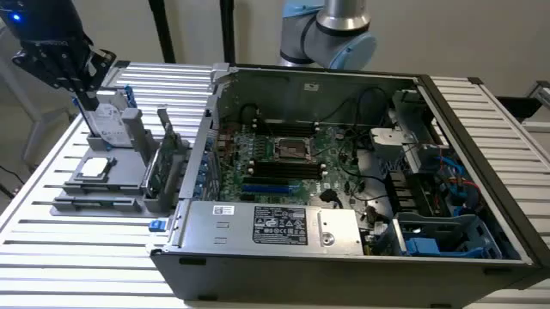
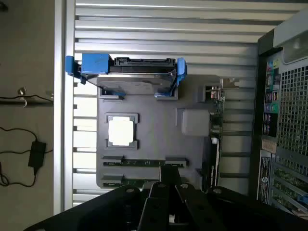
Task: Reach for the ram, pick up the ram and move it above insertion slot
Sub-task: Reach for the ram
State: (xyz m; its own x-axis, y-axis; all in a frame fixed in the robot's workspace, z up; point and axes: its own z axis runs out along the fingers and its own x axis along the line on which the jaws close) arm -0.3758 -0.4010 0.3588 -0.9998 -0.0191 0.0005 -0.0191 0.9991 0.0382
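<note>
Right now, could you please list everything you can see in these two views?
ram: two sticks as far as I can tell, green, in slots at the tray's end opposite the hard drive
tray: one, grey, on the table at the exterior view's left
hard drive: one, silver with blue frame, upright in the tray
processor: one, silver-white, flat in the tray's middle
expansion card: one, green, on edge at the tray's side nearest the case
computer case: one, dark grey, open
motherboard: one, green, inside the case
table: one, silver slats
gripper: one, black, above the tray
robot arm: one, grey and light blue, behind the case
</note>
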